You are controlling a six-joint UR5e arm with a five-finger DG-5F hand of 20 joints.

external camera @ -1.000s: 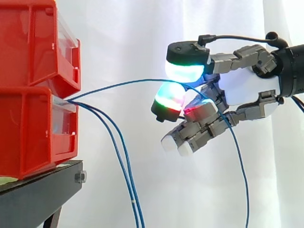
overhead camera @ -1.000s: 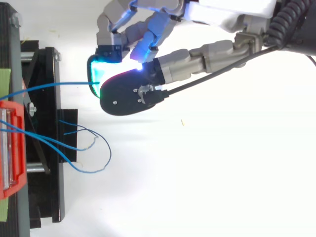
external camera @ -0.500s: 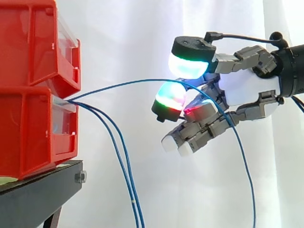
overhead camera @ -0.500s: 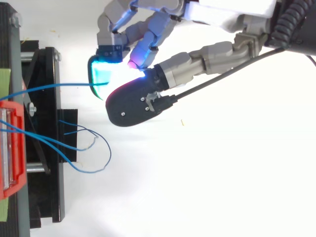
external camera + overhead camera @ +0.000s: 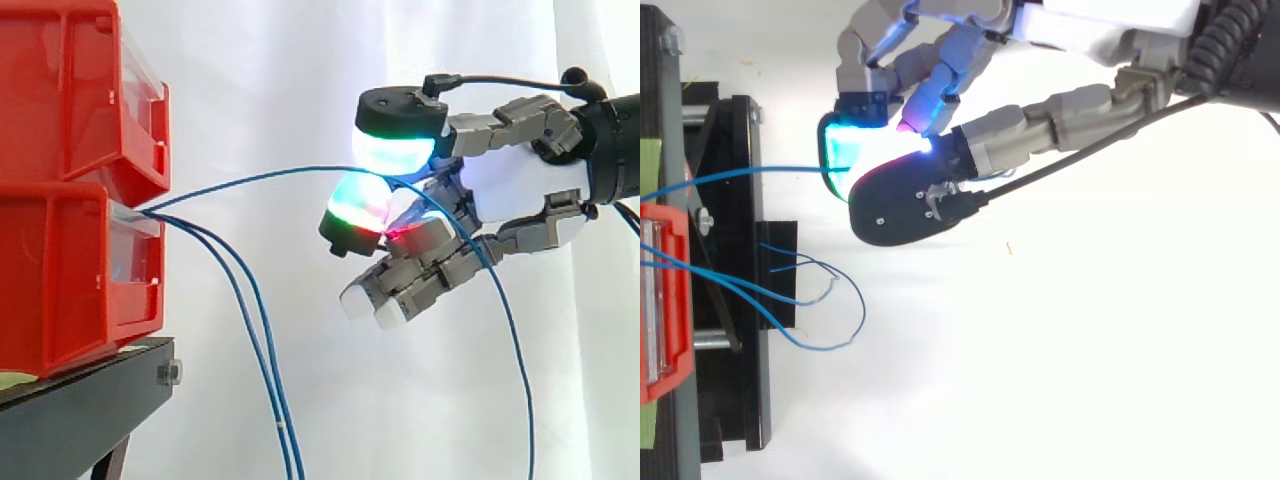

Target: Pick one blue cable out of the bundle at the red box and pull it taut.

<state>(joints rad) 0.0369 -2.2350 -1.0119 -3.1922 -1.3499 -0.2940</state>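
Out in front of the box (image 5: 60,270), well clear of it, the robot hand (image 5: 520,190) pinches one cable (image 5: 260,178) between two pads (image 5: 392,152), holding it apart from the two hanging cables (image 5: 250,340); its arc from the box slot indicates it is not yet taut.

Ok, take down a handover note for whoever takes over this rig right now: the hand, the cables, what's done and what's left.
Hand: shut on one blue cable, which runs between the glowing pads of thumb and finger.
Cable: leaves the lower red box, arcs up to the hand, then hangs down past it.
Other blue cables: two, hanging loose from the same box, untouched.
Done: one cable singled out and gripped.
Left: the span from box to hand is bowed, not taut. Pull away from the box until it runs straight.
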